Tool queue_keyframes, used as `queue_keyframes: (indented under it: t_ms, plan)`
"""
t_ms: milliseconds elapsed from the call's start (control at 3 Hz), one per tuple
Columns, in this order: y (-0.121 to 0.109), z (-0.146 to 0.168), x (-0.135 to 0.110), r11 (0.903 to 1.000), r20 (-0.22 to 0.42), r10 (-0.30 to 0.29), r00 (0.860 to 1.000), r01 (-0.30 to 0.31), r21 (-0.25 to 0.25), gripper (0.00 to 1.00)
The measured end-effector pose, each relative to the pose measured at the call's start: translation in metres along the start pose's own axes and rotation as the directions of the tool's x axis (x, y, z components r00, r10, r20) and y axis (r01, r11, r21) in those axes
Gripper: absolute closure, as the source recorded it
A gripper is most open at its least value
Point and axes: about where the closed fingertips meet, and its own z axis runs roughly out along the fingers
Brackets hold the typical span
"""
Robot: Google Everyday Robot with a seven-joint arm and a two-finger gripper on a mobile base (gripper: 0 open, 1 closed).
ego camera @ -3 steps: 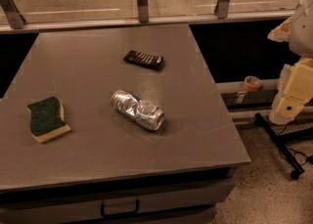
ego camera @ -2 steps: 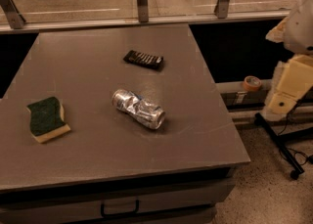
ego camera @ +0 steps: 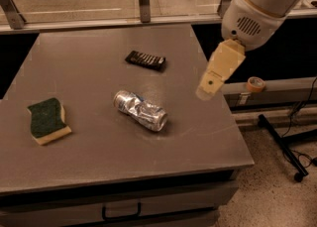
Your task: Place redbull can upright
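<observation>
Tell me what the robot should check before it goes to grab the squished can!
1. Is the redbull can upright? Lying on its side: not ok.
2. Is the gripper above it? Hangs over the right edge of the table, apart from the can: not ok.
3. Room around the can? The sponge and black bar lie well away: ok.
4. Bare tabletop to stand it on: ok.
5. Will the dented can stand steady: cannot tell.
</observation>
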Motion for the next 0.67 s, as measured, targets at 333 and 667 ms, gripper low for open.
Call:
queue_keyframes:
  t_ms: [333,667]
  plan:
    - [-0.0001,0.0013,-0.0051,0.9959,0.009,0.09,0.996,-0.09,0.002,0.0]
    - [-0.0002,0.0013,-0.0052,0.9959,0.009,0.091,0.996,-0.091,0.003,0.0]
